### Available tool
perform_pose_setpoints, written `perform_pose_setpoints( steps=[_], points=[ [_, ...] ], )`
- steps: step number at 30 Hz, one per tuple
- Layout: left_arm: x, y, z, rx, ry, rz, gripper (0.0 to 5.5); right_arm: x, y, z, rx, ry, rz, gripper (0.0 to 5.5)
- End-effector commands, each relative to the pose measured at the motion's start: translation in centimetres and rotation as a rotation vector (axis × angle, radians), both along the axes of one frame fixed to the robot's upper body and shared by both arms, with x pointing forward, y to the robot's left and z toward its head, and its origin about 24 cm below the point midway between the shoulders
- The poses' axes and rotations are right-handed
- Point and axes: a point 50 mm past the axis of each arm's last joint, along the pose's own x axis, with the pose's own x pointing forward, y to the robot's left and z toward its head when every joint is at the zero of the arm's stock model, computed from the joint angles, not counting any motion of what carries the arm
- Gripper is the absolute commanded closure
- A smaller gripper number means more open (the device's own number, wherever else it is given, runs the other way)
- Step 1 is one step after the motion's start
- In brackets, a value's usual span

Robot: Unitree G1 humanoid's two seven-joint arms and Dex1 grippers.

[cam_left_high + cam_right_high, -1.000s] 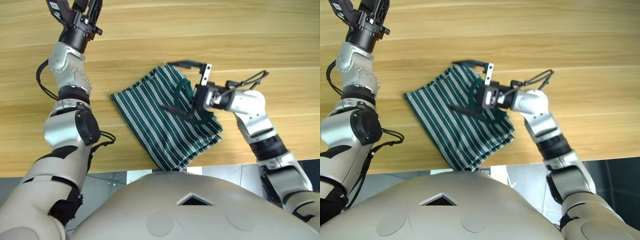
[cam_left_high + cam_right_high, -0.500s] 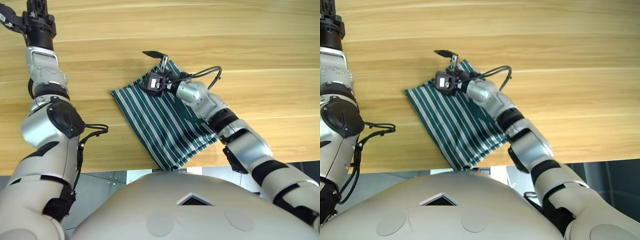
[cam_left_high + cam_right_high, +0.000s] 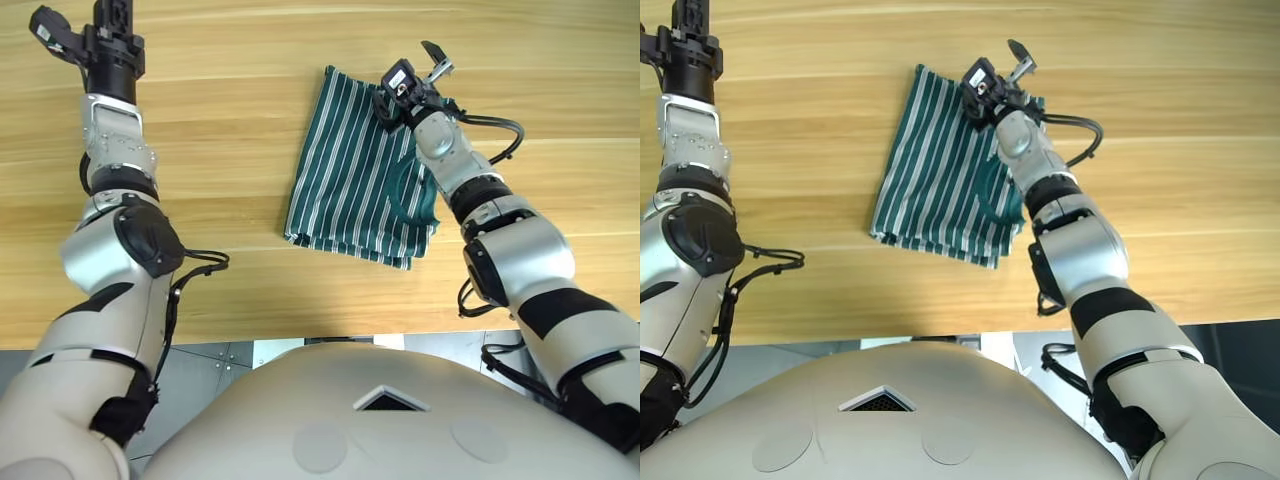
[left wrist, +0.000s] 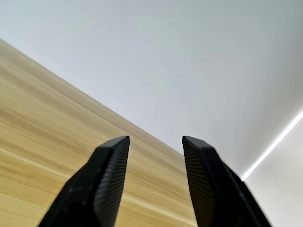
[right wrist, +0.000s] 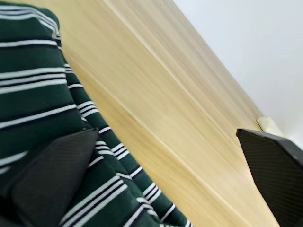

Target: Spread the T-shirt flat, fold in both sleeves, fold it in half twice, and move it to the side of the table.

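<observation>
One shirt, dark green with thin white stripes, lies folded into a compact oblong of several layers; the stacked edges show along its near side and the collar curve shows near its right edge. It rests flat on the wooden table, its long sides running steeply across the boards, with bare wood on every side of it. Right gripper sits at the shirt's far right corner, fingers spread wide and pinching nothing. In the right wrist view one finger overlaps the striped cloth at that corner, while the other stands out over bare wood beyond the shirt's edge. Whether the first finger presses the cloth or hangs just above it cannot be told. The right arm runs along the shirt's right side. Left gripper is well apart from the shirt, off to its far left over bare wood, fingers parted with a clear gap and nothing between them.
</observation>
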Motion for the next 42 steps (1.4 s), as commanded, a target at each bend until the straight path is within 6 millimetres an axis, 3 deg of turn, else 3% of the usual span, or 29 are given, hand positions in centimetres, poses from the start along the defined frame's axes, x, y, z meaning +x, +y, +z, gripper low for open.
perform_pose_setpoints(
  steps=[1,10,16,20,23,26,30,34,38,42],
  points=[
    [0.0,-0.7,0.3,0.017,-0.051,-0.064,3.44,-1.7,0.4,-2.4,0.005,0.096,0.043,0.12],
    [-0.1,-1.7,-0.1,0.032,-0.072,-0.118,3.44,-2.1,1.3,-2.5,0.038,0.090,0.112,0.12],
    [-0.6,-2.9,-0.2,0.114,-0.131,-0.216,3.44,-1.4,1.4,-0.7,0.122,-0.007,0.135,0.12],
    [-2.2,-3.4,1.0,0.457,-0.269,-0.379,3.44,-1.2,1.3,1.9,0.210,-0.164,0.245,0.12],
    [-5.2,-2.2,3.5,0.695,-0.430,-0.578,3.44,-2.0,-1.1,5.4,0.310,-0.305,0.362,0.12],
    [-8.9,-3.1,3.3,0.966,-0.476,-0.812,3.44,-4.4,-3.1,7.4,0.322,-0.332,0.516,0.12],
    [-12.8,-4.5,0.6,1.274,-0.404,-1.071,3.44,-10.1,-3.1,8.9,0.266,-0.244,0.823,0.12],
    [-15.9,-6.5,-1.9,1.354,-0.370,-1.266,3.44,-16.0,-3.3,7.6,0.075,-0.071,1.096,0.12],
    [-17.9,-8.0,-3.2,1.364,-0.374,-1.373,3.44,-20.0,-3.8,6.4,-0.024,0.084,1.261,0.12],
    [-18.7,-8.5,-4.3,1.386,-0.353,-1.408,3.12,-21.3,-4.6,4.7,-0.090,0.189,1.278,0.10]
  ],
)
